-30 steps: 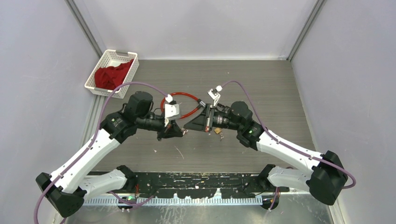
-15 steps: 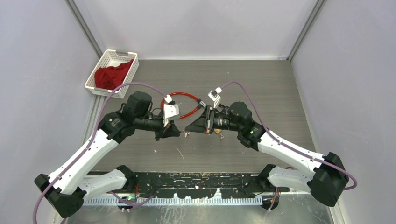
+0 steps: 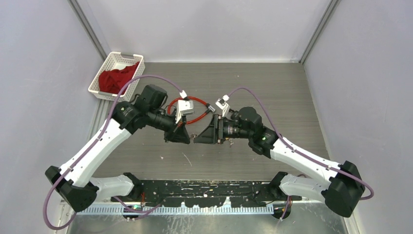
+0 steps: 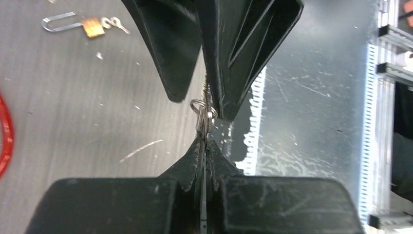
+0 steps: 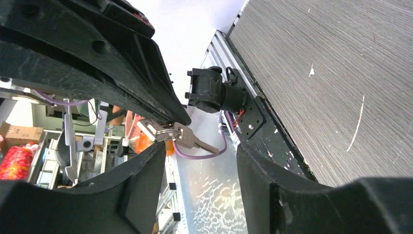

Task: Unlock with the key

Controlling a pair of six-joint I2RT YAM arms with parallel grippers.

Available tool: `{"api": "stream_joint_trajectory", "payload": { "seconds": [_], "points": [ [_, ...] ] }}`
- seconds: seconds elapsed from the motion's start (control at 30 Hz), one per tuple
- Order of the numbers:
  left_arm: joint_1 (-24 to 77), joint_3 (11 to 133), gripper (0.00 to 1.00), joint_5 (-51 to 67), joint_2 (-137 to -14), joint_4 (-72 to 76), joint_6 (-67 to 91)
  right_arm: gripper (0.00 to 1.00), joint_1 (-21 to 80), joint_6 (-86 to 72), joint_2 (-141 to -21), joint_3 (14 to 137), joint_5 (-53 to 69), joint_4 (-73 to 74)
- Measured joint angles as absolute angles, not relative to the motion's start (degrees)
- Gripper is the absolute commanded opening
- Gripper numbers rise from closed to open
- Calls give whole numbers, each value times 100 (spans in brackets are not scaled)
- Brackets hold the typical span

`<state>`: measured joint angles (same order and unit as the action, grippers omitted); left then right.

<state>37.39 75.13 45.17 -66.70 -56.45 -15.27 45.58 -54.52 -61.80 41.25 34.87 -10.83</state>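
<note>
The top view looks steeply down from the near side over the whole table (image 3: 292,87). Both wrist views sit close (facing each other), sharing the key (image 5: 182,136) between them.

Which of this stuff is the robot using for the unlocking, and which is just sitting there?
For the job:
- key, pinched in the left gripper
- right gripper, open, close by the key
- brass padlock on the table
- red cable loop, maybe a lock too

Just lying about:
- white basket
- red cloth inside it
</note>
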Motion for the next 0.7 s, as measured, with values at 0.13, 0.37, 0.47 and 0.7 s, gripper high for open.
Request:
{"api": "stream_joint_trajectory", "payload": {
  "seconds": [0.13, 0.37, 0.47, 0.7],
  "points": [
    [3739, 7762, 0, 4700, -6958, -6276, -1564, 67, 4416, -5221, -5942, 4263, 3568, -652],
    [3739, 8086, 0, 5092, -7258, -7194, -1704, 66, 4187, -4672, -5736, 4897, 3854, -73],
    [3739, 8117, 0, 5236, -7356, -7448, -1754, 63, 4187, -4604, -5870, 5041, 4051, -97],
    [3739, 8160, 0, 5387, -7494, -7738, -1870, 62, 4270, -4869, -6326, 4866, 4508, -701]
  ]
}}
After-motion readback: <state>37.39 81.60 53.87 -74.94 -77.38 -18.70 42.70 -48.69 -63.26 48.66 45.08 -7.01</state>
